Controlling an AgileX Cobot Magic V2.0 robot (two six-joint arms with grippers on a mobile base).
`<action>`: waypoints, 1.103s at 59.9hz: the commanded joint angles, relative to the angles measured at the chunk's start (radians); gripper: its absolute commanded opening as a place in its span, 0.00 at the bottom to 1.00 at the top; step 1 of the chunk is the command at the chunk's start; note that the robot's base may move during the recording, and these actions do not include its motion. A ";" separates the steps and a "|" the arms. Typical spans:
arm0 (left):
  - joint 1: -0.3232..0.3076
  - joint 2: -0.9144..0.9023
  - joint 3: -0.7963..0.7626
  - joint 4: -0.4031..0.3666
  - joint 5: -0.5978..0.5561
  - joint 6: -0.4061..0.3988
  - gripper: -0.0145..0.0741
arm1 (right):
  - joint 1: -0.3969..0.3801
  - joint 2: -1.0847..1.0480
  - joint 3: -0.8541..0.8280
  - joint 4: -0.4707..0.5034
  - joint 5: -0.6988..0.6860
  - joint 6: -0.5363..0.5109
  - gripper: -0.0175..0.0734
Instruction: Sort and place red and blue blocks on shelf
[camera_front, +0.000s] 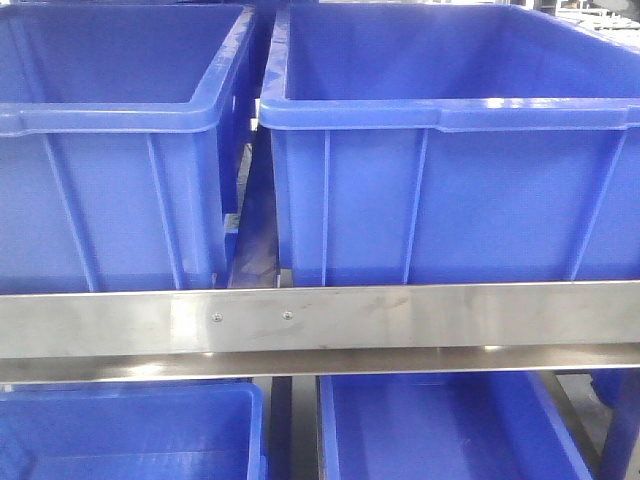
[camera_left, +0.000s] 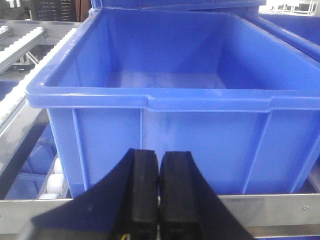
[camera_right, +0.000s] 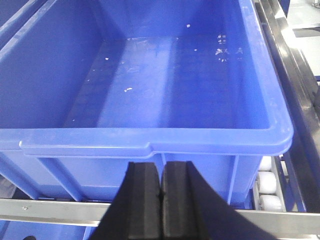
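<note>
The red and blue blocks are out of view in all frames. The stainless-steel shelf (camera_front: 320, 320) runs across the front view with its brushed rail and two small screws. It also shows in the left wrist view (camera_left: 280, 206) and the right wrist view (camera_right: 50, 209). My left gripper (camera_left: 159, 159) is shut and empty, in front of the near wall of the left bin (camera_left: 170, 140). My right gripper (camera_right: 161, 170) is shut and empty, in front of the near wall of the right bin (camera_right: 75, 150). Both bins look empty inside.
Two large blue bins (camera_front: 100, 150) (camera_front: 450, 170) stand side by side on the upper tier. Two more blue bins (camera_front: 130, 430) (camera_front: 440, 430) sit on the tier below. White rollers (camera_right: 267, 185) line the rack beside the right bin, and more (camera_left: 56, 180) beside the left bin.
</note>
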 joint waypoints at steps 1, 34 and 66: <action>0.003 -0.019 0.039 -0.013 -0.076 0.004 0.32 | -0.001 -0.002 -0.030 0.003 -0.083 -0.009 0.27; 0.003 -0.019 0.039 -0.013 -0.076 0.004 0.32 | 0.000 -0.070 -0.012 0.036 -0.008 -0.012 0.27; 0.003 -0.019 0.039 -0.013 -0.077 0.004 0.32 | -0.086 -0.689 0.381 0.012 0.081 -0.024 0.27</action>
